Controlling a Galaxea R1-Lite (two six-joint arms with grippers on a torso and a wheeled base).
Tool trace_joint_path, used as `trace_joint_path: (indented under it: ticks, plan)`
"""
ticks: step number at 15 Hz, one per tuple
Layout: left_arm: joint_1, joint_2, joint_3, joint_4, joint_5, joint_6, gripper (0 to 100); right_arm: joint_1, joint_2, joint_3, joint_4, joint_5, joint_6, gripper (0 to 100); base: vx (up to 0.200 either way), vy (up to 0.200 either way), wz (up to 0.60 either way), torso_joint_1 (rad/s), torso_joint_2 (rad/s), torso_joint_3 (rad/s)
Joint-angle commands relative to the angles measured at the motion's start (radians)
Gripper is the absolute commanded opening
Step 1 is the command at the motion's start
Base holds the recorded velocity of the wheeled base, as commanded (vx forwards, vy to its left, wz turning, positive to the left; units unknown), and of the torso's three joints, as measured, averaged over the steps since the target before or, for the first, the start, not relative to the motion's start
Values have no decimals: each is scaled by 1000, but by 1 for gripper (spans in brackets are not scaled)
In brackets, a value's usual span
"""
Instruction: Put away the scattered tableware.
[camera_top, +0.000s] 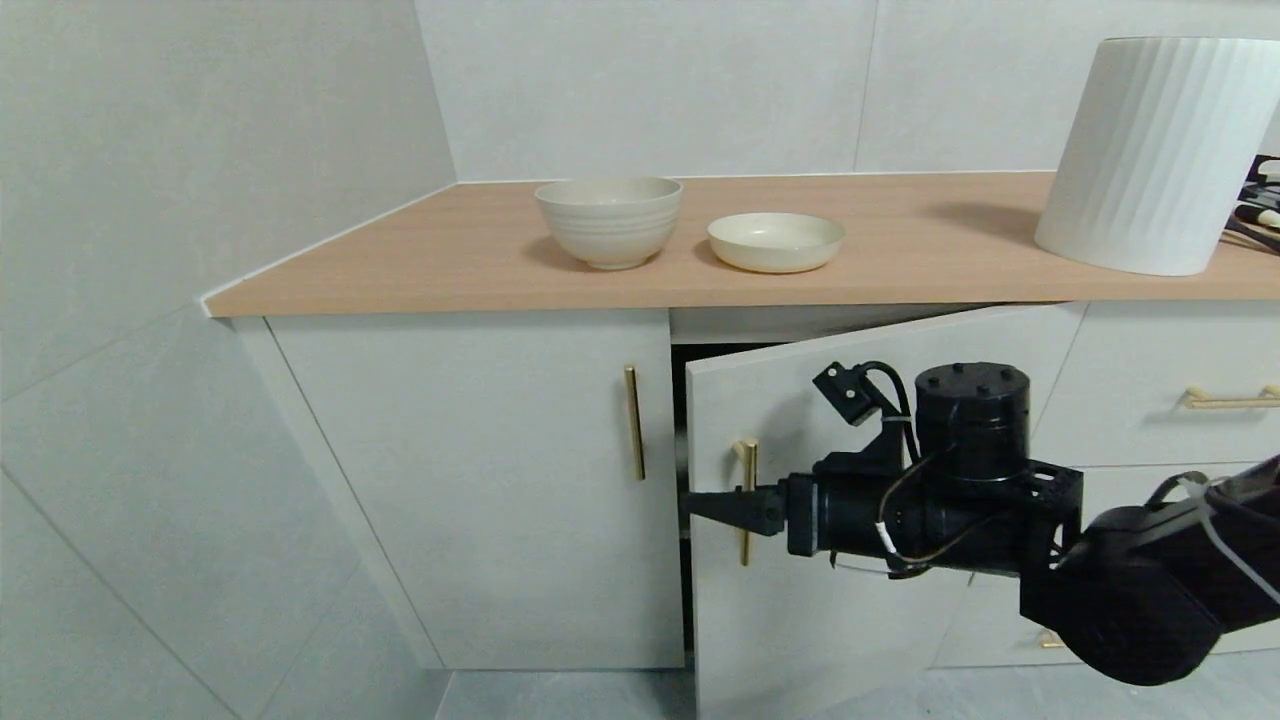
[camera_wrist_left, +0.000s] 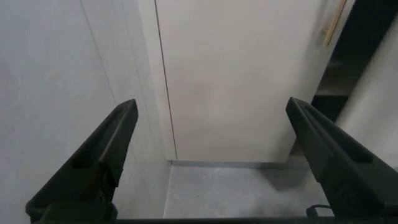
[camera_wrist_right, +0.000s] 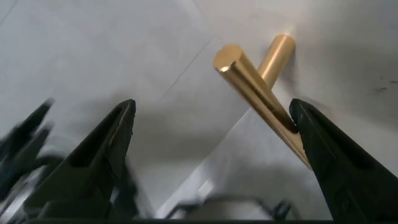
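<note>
We see two pieces of tableware, both on the worktop: a deep ribbed bowl and, just beside it on the robot's right, a shallow dish. They stand close but apart, both upright and empty as far as we can tell. A tall white ribbed cylinder stands well apart, further right.

Below, the right cabinet door is ajar and the left door is closed. The right end effector is at the ajar door's gold handle. In its wrist view the fingers are spread wide, with the handle bar between them, close to one finger and not clamped. We cannot tell if they touch. The left end effector is low by the closed door, wide open and holding nothing.

Handling, as we judge it:
- Both pieces look like glazed ceramic: stiff, smooth, probably slippery, and breakable if dropped.
- The bowl looks the heavier. We would pinch its rim, one finger inside the wall and one outside.
- The dish is low and lighter, with little wall to grip. We would take it by the rim edge from the side and keep it level.
- The handle is a rigid, smooth bar. We would grip or hook it mid-length.
</note>
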Motion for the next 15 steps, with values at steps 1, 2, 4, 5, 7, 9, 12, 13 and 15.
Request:
trace_joint_path:
  ticks: [1,2,4,5,7,9,12,13,15]
  plan:
    - [0,0,0,-1,0,0,100,2,-71,54,0,59,-1,100,0,0,0,0,0,0]
    - [0,0,0,-1,0,0,100,2,-71,59,0,60,-1,100,0,0,0,0,0,0]
    - [0,0,0,-1,0,0,100,2,-95,82,0,63,-1,100,0,0,0,0,0,0]
    - [0,0,0,-1,0,0,100,2,-108,92,0,65,-1,100,0,0,0,0,0,0]
    - [0,0,0,0,0,0,100,2,-109,97,-2,65,-2,100,0,0,0,0,0,0]
    - [0,0,-20,-9,3,-2,100,2,-100,95,-8,63,-4,100,0,0,0,0,0,0]
    - [-12,52,-227,99,-126,0,100,2,-91,92,-11,63,-2,100,0,0,0,0,0,0]
    - [-18,96,-293,161,-236,0,100,2,-82,86,-13,63,-2,100,0,0,0,0,0,0]
    - [-20,277,-403,217,-519,-3,100,4,-34,71,-56,62,1,100,0,0,0,0,0,0]
